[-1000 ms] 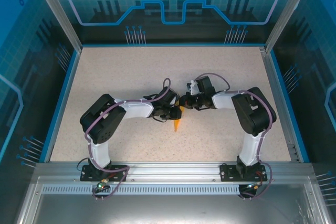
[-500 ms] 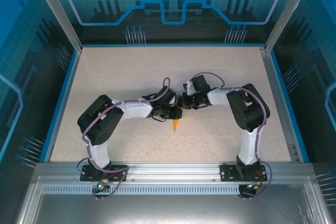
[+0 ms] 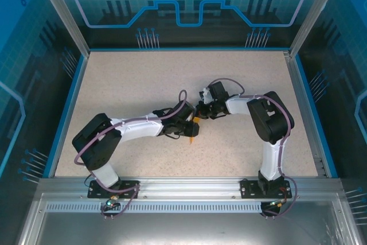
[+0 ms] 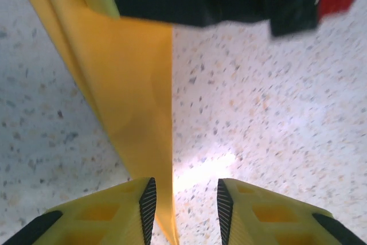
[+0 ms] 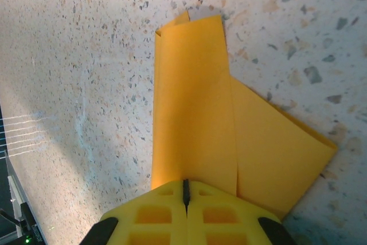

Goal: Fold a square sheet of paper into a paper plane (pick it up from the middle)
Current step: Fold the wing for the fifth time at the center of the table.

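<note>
The two arms met near the middle of the speckled worktop [image 3: 143, 78], well away from every edge, with a folded sheet of orange paper [image 5: 195, 101] between them. The right end effector [image 5: 185, 185] was clamped shut on one end of the paper, apparently to pin it so the creases would hold and the piece would not slide. In the right wrist view a long narrow flap lay folded over a wider layer that jutted out to one side, and the paper rested flat on the surface. The left end effector [image 4: 183, 199] stood with its jaws parted and gripped nothing. The paper's straight edge ran down between its fingers, close beside the left pad [image 4: 148, 205], with bare surface showing in the rest of the gap. That stance suggested a pinch along the fold, either just let go or about to be taken. The plane looked only partly formed, with more folds to make.
</note>
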You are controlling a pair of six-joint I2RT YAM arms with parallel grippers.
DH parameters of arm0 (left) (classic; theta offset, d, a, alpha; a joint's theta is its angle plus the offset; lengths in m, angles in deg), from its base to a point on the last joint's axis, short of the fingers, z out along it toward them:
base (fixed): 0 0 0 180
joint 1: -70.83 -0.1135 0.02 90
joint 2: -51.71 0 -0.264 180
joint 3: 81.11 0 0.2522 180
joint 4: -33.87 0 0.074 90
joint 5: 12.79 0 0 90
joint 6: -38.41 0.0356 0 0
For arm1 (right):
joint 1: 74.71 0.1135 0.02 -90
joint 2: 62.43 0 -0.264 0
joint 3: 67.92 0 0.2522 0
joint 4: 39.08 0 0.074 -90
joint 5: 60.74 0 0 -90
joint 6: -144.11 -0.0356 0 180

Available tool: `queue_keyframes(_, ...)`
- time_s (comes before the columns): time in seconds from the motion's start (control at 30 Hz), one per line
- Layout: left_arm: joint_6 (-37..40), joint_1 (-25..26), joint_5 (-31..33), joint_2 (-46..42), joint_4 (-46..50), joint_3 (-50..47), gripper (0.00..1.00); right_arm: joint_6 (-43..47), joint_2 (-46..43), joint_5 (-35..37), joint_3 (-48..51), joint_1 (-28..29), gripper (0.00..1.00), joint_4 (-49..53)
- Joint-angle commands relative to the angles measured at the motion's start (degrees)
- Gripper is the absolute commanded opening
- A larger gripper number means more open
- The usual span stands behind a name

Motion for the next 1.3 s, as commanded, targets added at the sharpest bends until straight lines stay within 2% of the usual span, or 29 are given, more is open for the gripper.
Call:
queue_keyframes(0.0, -1.5, 1.4, 5.5, 0.2, 3.5, -0.7, 0.37, 1.0, 1.7, 2.7, 0.3, 0.8, 0.00, 3.9)
queue_keyframes(0.6, 0.9, 6.9, 15.1, 5.6, 9.6, 3.3, 0.24, 1.2, 1.6, 2.6, 0.9, 0.8, 0.00, 3.8)
queue_keyframes(0.8, 2.8, 8.2, 19.6, 6.5, 13.5, 4.6, 0.16, 1.7, 1.6, 3.3, 0.6, 0.7, 0.00, 4.8)
queue_keyframes(1.17, 6.7, 8.7, 23.4, 7.0, 16.3, 3.8, 0.14, 2.0, 1.1, 4.1, 0.2, 0.8, 0.00, 6.5)
queue_keyframes(1.27, 7.8, 8.6, 23.1, 7.2, 16.0, 3.8, 0.18, 1.9, 1.2, 4.3, 0.2, 1.0, 0.00, 6.8)
